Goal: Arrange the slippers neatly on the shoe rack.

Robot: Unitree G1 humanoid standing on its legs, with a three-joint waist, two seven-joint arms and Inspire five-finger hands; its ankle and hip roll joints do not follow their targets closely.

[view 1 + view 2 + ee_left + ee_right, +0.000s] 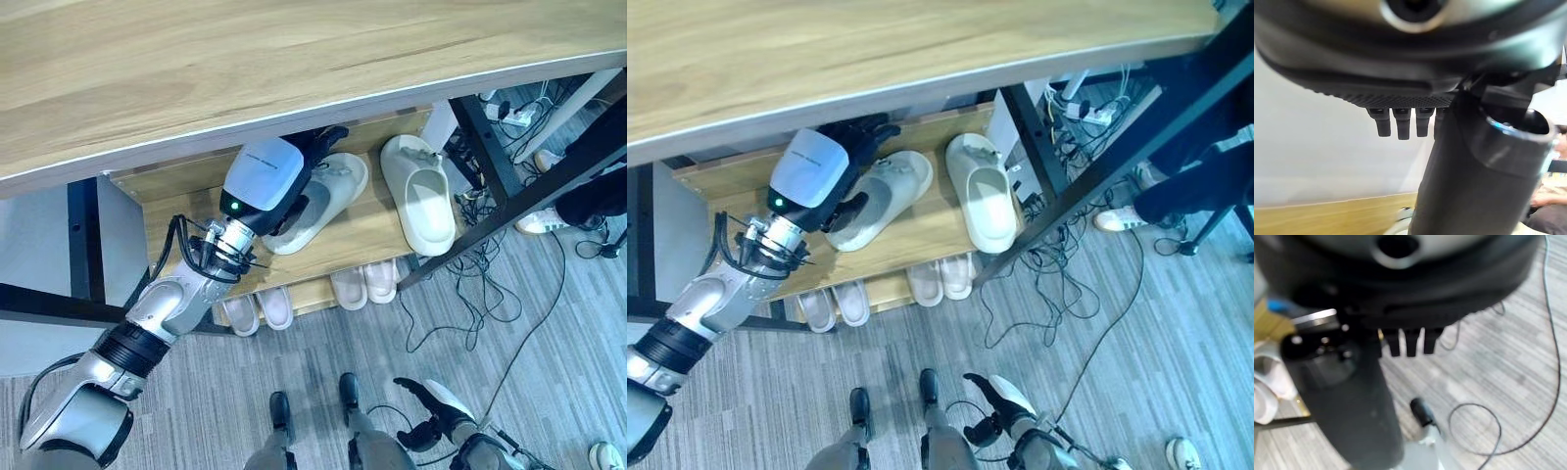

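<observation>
Two large off-white foam slippers (419, 192) lying on the wooden shoe rack's (372, 233) upper shelf, toes toward its back edge; the left one (323, 201) tilted, under the dark left hand (312, 162), fingers straight over its far end. Two small white pairs (364, 284) on the lower shelf's front edge. Right hand (431, 411) hanging beside the body, fingers loosely spread.

left robot hand (312, 168): arm stretched forward, fingers loosely extended | right robot hand (431, 406): low by the body, fingers relaxed
</observation>
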